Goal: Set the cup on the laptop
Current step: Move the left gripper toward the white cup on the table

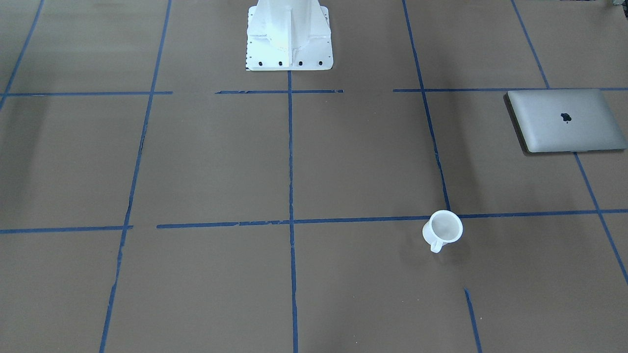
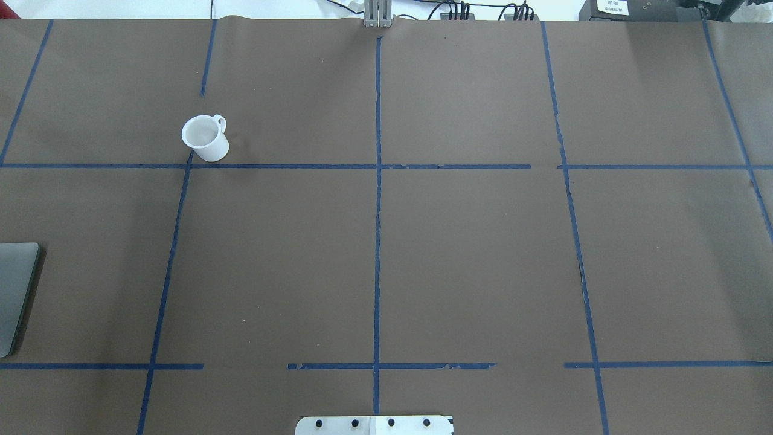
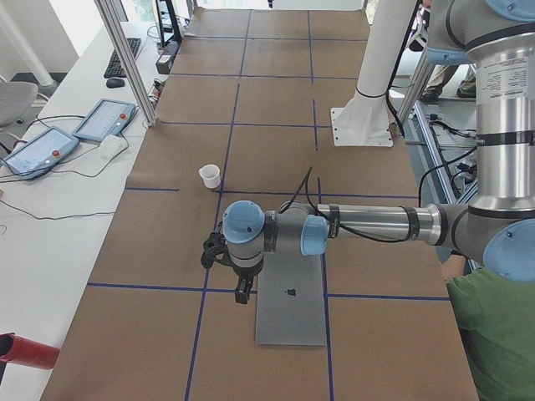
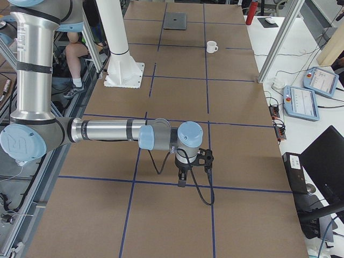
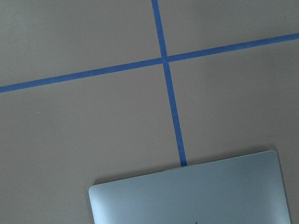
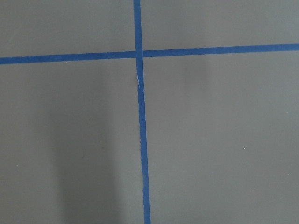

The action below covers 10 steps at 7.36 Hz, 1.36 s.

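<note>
The small white cup (image 1: 443,229) stands upright on the brown table, handle to one side; it also shows in the overhead view (image 2: 205,138) at far left and in the side views (image 3: 209,175) (image 4: 212,47). The silver-grey laptop (image 1: 566,120) lies closed and flat at the table's left end (image 2: 15,296) (image 3: 291,296); its edge shows in the left wrist view (image 5: 191,196). My left gripper (image 3: 242,292) hangs above the table beside the laptop, well short of the cup. My right gripper (image 4: 181,180) hangs over bare table at the other end. Both are open.
The white robot pedestal (image 1: 289,34) stands at the table's middle on the robot's side. Teach pendants (image 3: 104,119) lie on a side table beyond an aluminium post (image 3: 125,58). A person in green (image 3: 493,334) sits by the robot. Blue tape lines grid the table.
</note>
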Motion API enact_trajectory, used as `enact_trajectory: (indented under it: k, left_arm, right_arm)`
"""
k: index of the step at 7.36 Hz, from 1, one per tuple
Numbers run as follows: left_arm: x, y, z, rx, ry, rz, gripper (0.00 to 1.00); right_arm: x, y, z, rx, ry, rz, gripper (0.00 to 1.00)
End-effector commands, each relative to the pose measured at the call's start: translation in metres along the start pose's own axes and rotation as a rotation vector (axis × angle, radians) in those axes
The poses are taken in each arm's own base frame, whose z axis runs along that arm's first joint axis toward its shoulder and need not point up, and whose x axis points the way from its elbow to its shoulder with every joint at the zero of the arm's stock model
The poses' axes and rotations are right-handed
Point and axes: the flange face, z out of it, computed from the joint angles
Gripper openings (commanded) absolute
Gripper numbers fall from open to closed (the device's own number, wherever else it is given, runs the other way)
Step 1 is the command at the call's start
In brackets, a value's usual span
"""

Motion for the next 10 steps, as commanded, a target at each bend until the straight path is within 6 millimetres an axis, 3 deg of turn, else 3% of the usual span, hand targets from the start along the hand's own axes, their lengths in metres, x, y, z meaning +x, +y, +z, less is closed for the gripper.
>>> enact_trajectory:
  k: [1,3,5,7,9,10]
  left_arm:
    - [-0.001,-0.001,0.002,-0.002,0.001,0.001,1.00]
    - [0.014,-0.022,-0.014,0.035,0.003,0.036,1.00]
    - [0.051,-0.089,-0.052,0.086,0.001,-0.016,1.00]
    - [0.131,-0.156,-0.064,0.084,0.022,-0.025,1.00]
    - [0.242,-0.215,-0.072,0.065,0.052,-0.101,1.00]
    - [0.298,-0.230,-0.058,0.015,0.058,-0.059,1.00]
  right_arm:
    - [0.000,0.000,0.000,0.000,0.000,0.000,1.00]
    - [0.000,0.000,0.000,0.001,0.000,-0.001,1.00]
    - [0.000,0.000,0.000,0.000,0.000,0.000,1.00]
    - [0.000,0.000,0.000,0.000,0.000,0.000,1.00]
    - [0.000,0.000,0.000,0.000,0.000,0.000,1.00]
    - [0.000,0.000,0.000,0.001,0.000,-0.001,1.00]
